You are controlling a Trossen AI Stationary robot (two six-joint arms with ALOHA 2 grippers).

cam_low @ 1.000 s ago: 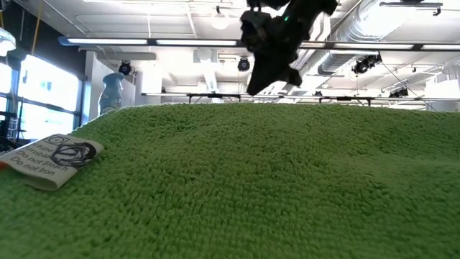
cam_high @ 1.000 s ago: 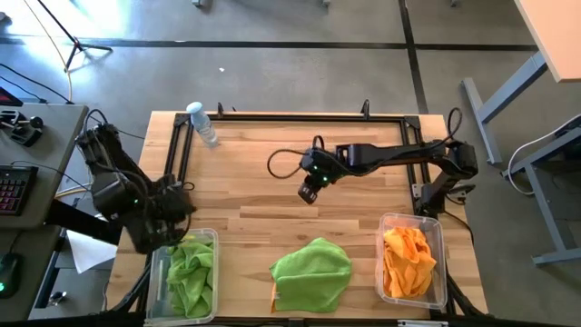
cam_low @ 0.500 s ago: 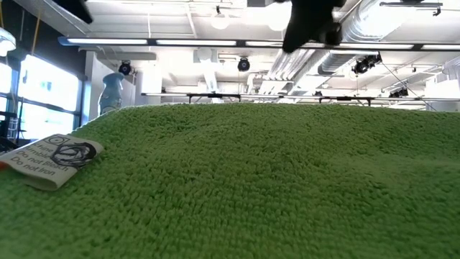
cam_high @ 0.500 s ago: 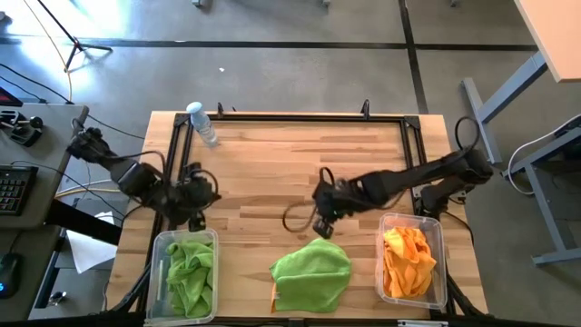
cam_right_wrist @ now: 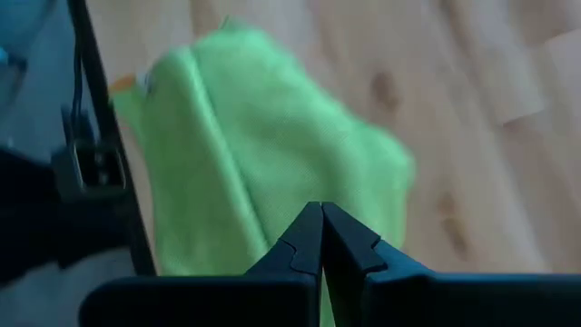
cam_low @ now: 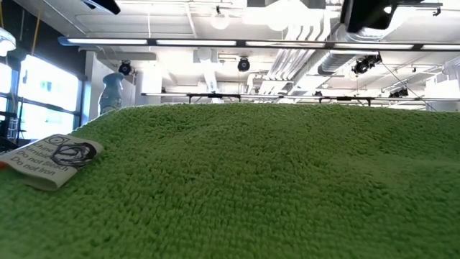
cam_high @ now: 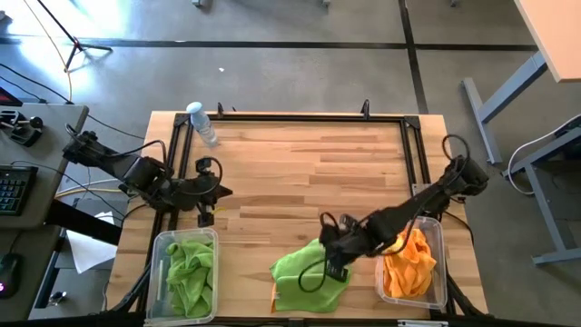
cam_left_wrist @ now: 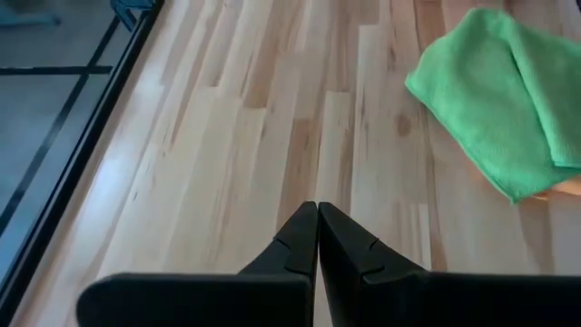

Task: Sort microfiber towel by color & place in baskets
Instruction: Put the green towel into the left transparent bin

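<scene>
2 grippers are showing, and both are clenched on nothing. The right gripper [cam_high: 334,270] is hanging with its fingers [cam_right_wrist: 320,238] pressed together, directly over the right-hand part of the loose green towel [cam_high: 310,273], which is lying heaped on the table [cam_high: 300,173] near its front edge, between the 2 baskets. An orange towel edge [cam_high: 273,295] is peeking out under that heap at its left. The left gripper [cam_high: 216,192] is also pinched tight and empty, sitting above bare wood just behind the left basket [cam_high: 159,272], which is holding green cloth [cam_high: 191,272]. The right basket [cam_high: 439,263] is carrying orange cloth [cam_high: 407,262]. A water bottle [cam_high: 202,123] is standing at the far left corner.

The green towel is looking soft, light and floppy, so it should be draping and trailing once lifted, and its fuzzy pile should be giving good friction. A raised fold near the top of the heap seems the best place to pinch, with jaws opened first; grabbing too deep is risking catching the orange layer beneath.
</scene>
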